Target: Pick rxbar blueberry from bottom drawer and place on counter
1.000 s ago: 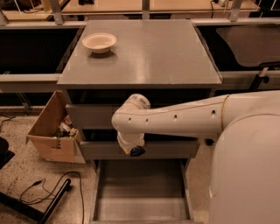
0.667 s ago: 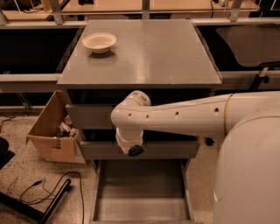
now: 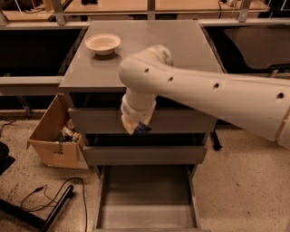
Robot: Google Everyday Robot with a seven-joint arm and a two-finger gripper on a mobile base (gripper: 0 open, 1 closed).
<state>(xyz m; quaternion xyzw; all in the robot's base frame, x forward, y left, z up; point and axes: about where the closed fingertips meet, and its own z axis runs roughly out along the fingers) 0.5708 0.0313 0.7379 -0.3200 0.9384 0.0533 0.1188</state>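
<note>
The bottom drawer (image 3: 146, 216) stands pulled open at the foot of the grey cabinet, and its floor is bare. My gripper (image 3: 138, 128) hangs from the white arm in front of the top drawer front, just below the counter's (image 3: 181, 50) front edge. A small dark blue piece, the rxbar blueberry (image 3: 143, 130), sticks out at the gripper's tip, well above the open drawer. The rest of the bar is hidden by the gripper.
A pale bowl (image 3: 103, 44) sits on the counter's back left. An open cardboard box (image 3: 54, 136) with clutter stands on the floor left of the cabinet. Black cables (image 3: 45, 199) lie on the floor at the lower left. Pale wooden tabletops (image 3: 118, 6) run behind.
The arm has risen from in front of the middle drawer to the level of the top drawer front, carrying the dark blue bar upward. The drawer stays open.
</note>
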